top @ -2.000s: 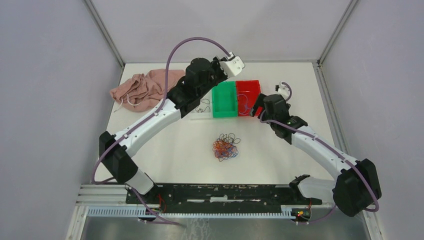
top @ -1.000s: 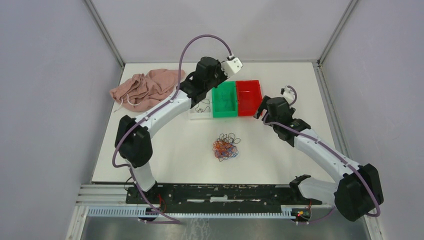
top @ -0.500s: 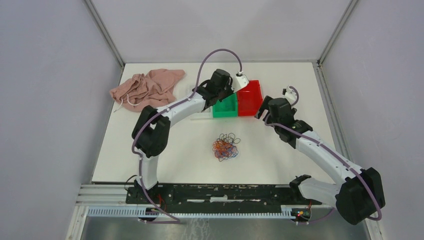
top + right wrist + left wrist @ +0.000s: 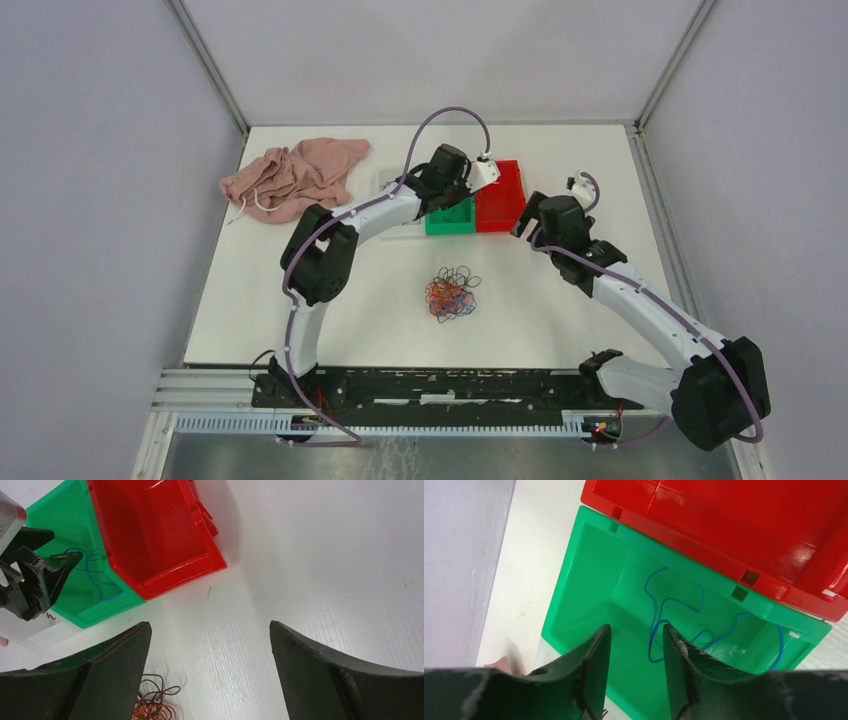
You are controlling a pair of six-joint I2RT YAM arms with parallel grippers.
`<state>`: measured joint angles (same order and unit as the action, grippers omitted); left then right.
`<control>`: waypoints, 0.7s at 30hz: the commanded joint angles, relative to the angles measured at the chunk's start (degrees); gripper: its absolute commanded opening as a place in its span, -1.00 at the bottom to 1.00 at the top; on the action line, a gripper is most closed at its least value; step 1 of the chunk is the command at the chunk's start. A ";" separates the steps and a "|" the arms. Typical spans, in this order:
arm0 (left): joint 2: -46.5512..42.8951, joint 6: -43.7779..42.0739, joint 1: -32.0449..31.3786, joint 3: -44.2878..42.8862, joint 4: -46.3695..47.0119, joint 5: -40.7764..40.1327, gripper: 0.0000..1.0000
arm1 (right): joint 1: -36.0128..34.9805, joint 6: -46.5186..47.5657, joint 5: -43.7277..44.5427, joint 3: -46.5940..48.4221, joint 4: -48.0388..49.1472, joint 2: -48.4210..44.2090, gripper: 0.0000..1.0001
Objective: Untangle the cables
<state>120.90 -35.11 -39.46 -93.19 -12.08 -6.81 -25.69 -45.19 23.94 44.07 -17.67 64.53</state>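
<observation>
One thin blue wire (image 4: 684, 605) lies in the green plastic bin (image 4: 574, 580) under our left gripper (image 4: 635, 632), jaws parted and empty; our right gripper (image 4: 209, 626) gapes, holding nothing. We should rise straight, snagging nothing, then work the tangled wad of cables (image 4: 452, 293) lying well apart from the bin.

Top external: fixed high behind the arm bases, looks down and forward over the whole white table (image 4: 540, 320), bases at 6 o'clock. Left wrist: hangs close above the green plastic bin (image 4: 589, 580), facing into it, red plastic bin (image 4: 749, 520) at 1 o'clock. Right wrist: sits farther back, faces down, both bins at 10 o'clock. Shared by both wrist views: thin blue curly wire (image 4: 659, 625) in the green plastic bin.
</observation>
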 commanded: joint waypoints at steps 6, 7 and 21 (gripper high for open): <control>-3.76 -0.62 1.14 -3.70 -3.61 4.67 0.58 | 0.48 -0.12 -2.14 -0.54 1.31 -3.32 0.88; -4.27 -0.76 1.21 -3.78 -4.39 5.00 0.66 | 0.49 0.01 -2.55 -0.43 1.20 -3.43 0.88; -13.19 -1.13 7.49 -14.13 -27.52 23.29 0.99 | 0.44 2.98 -16.11 -0.26 1.77 -2.88 0.85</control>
<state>114.59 -35.46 -33.52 -102.78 -32.42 8.56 -25.36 -43.42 14.79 43.46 -18.17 60.84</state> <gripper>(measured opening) 0.993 0.936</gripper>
